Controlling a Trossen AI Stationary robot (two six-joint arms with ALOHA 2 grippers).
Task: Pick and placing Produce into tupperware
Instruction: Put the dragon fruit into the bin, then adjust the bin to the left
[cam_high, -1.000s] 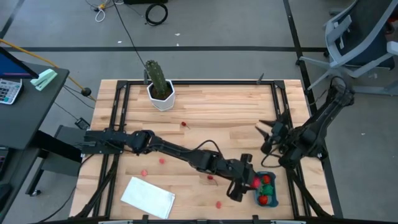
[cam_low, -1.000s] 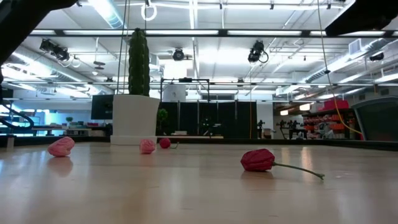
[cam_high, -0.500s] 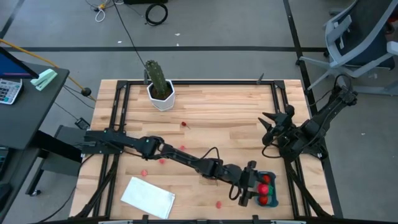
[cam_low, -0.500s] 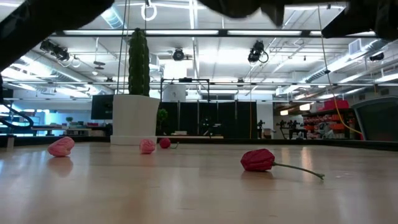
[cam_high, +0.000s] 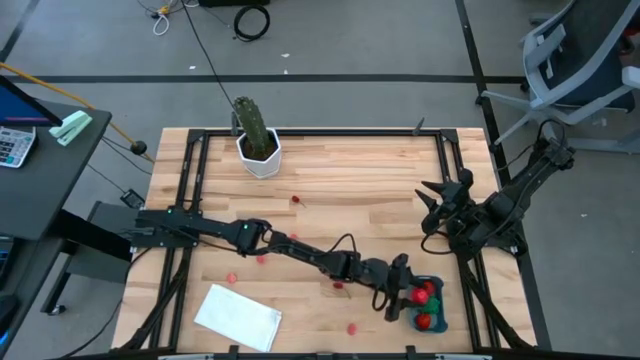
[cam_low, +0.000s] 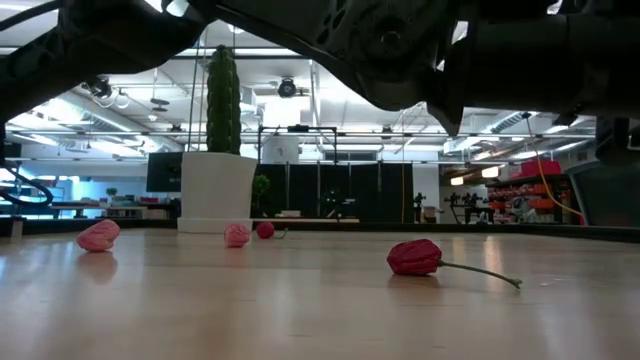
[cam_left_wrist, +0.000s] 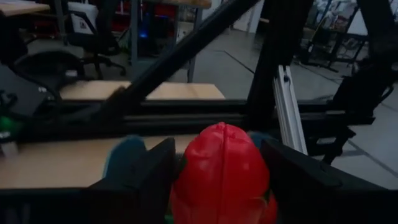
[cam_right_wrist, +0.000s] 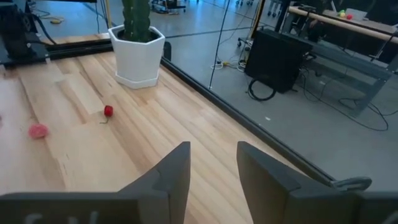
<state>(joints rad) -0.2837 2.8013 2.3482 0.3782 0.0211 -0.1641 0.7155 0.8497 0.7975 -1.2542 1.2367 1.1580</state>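
Observation:
The teal tupperware (cam_high: 442, 312) sits near the table's right near corner, with red and green produce inside. My left gripper (cam_high: 402, 300) reaches across the table to its right side, part open around a red ribbed produce piece (cam_left_wrist: 221, 171). In the left wrist view the teal wall (cam_left_wrist: 124, 155) shows behind the fingers. Loose pieces lie on the wood: red ones (cam_high: 296, 200) (cam_high: 340, 285) (cam_high: 352, 327) and pink ones (cam_high: 262, 258) (cam_high: 232, 278). My right gripper (cam_high: 432, 205) waits open near the right edge, off the table. My left gripper has the red produce piece between its two fingers (cam_left_wrist: 146, 180), which stand at the piece's two sides (cam_left_wrist: 186, 180). It reaches in from the table's left, over the tupperware. The piece sits upright in the gap; whether its underside rests on anything is hidden.
A cactus in a white pot (cam_high: 257, 140) stands at the far left, and a flat white sheet (cam_high: 237, 317) lies near the left near edge. A dark frame runs around the table. The low view shows a stemmed red piece (cam_low: 415, 257) and pink ones (cam_low: 98, 235).
My left gripper has moved toward the table's right edge, over the tupperware, and has come down; its arm now fills the top of the low view. My right gripper has shifted slightly toward the far edge.

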